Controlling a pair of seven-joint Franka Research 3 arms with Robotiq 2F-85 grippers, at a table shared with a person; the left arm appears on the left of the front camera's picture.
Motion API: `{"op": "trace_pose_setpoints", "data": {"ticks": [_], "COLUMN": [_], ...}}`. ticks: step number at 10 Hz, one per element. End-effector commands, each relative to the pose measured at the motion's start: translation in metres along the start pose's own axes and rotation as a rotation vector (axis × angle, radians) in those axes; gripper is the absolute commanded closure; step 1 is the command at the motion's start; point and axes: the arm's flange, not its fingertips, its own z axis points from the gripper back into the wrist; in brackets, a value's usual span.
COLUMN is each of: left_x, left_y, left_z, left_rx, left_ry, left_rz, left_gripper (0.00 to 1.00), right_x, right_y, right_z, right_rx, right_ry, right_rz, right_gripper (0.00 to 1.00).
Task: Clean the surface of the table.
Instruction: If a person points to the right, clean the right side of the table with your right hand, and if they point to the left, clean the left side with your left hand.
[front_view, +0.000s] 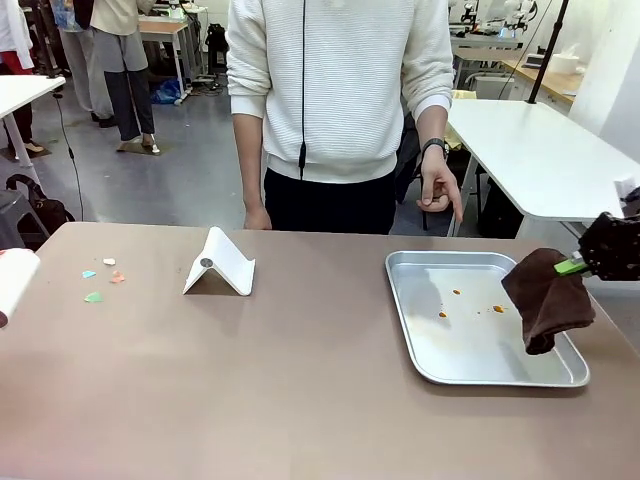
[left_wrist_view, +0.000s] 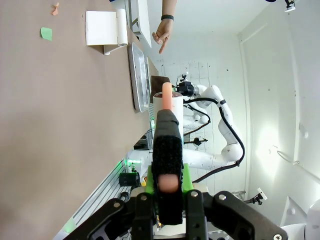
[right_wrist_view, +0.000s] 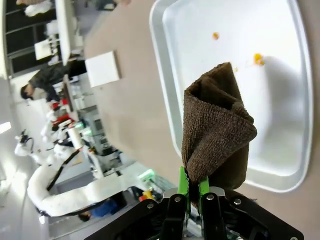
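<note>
The taupe-brown table (front_view: 300, 390) carries small coloured paper scraps (front_view: 100, 275) at its far left. In the left wrist view my left gripper (left_wrist_view: 168, 182) is shut on a roller tool (left_wrist_view: 166, 150) with a black ribbed sleeve, a pink core and a white roll at its tip. That white roll (front_view: 15, 280) pokes in at the table's left edge. My right gripper (front_view: 572, 266) is shut on a dark brown cloth (front_view: 548, 298), which hangs over the right end of the metal tray (front_view: 405, 320). The right wrist view shows this gripper (right_wrist_view: 194, 187) pinching the folded cloth (right_wrist_view: 217, 135) above the tray (right_wrist_view: 167, 115).
A white folded stand (front_view: 220, 265) sits left of centre. Orange spots (front_view: 470, 305) dot the tray floor. A person stands at the far edge, one hand (front_view: 440, 190) hanging with a finger pointing down towards the tray. White-topped tables stand behind.
</note>
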Motion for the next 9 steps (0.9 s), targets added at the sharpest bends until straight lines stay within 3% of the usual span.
{"op": "trace_pose_setpoints", "data": {"ticks": [1, 2, 4, 5, 9], "left_x": [-0.002, -0.002, -0.002, -0.002, -0.002], "left_y": [-0.005, -0.005, -0.005, -0.005, -0.005], "left_z": [0.000, 0.000, 0.000, 0.000, 0.000], "left_rx": [0.003, 0.003, 0.003, 0.003, 0.003], "left_ry": [0.006, 0.006, 0.006, 0.006, 0.006], "left_rz": [-0.005, -0.005, -0.005, -0.005, -0.005], "left_gripper": [1.00, 1.00, 1.00, 1.00, 1.00], "right_x": [0.029, 0.038, 0.057, 0.064, 0.087], "right_y": [-0.003, -0.001, -0.003, -0.005, -0.016], "right_z": [-0.001, -0.007, -0.023, -0.034, -0.083], "right_rx": [-0.118, -0.205, -0.280, -0.290, -0.203], "right_ry": [-0.055, -0.099, -0.099, -0.056, -0.055], "right_rz": [-0.025, -0.008, 0.037, 0.065, 0.059], "right_gripper": [0.92, 0.92, 0.92, 0.92, 0.92]}}
